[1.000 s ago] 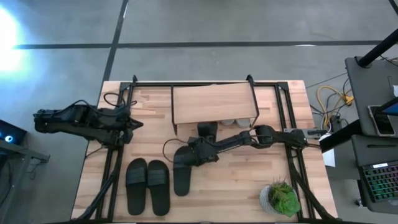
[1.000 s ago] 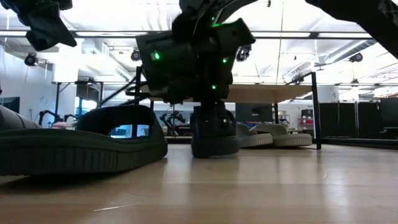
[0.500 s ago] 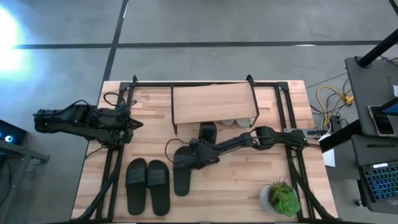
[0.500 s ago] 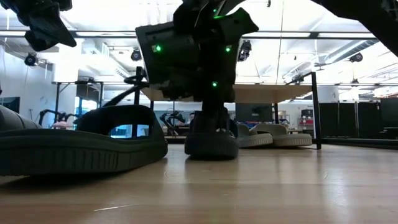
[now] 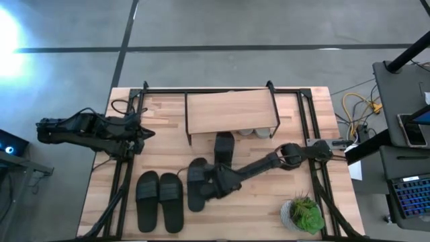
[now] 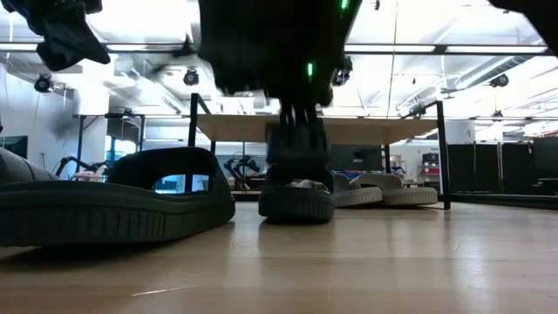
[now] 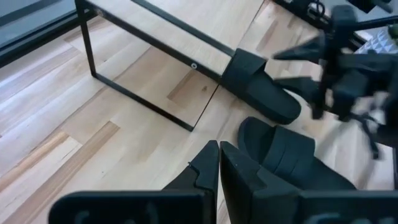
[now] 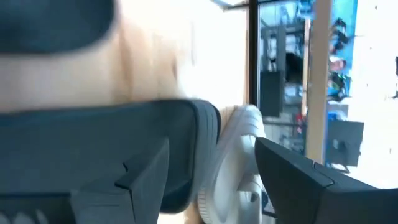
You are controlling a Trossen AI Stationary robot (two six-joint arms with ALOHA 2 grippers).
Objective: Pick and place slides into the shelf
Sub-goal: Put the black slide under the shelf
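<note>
The shelf stands at the table's far middle, with light grey slides on the table under it. One black slide lies flat in front of it, its far end at the shelf's front edge. My right gripper hovers open just on the near side of this slide; in the right wrist view its fingers stand wide apart, with the black slide and a grey one beyond. A second black slide lies beside that gripper. My left gripper waits shut at the table's left.
A pair of black slides lies near the front left. A potted green plant stands at the front right corner. Black arm frames and cables run along both sides of the table. The shelf's thin black legs stand on the table.
My right gripper has opened and let go of the black slide, then drawn back toward the table's near edge, rising a little and rolling. The slide, which was held tipped up at the shelf's front, now lies flat on the table.
</note>
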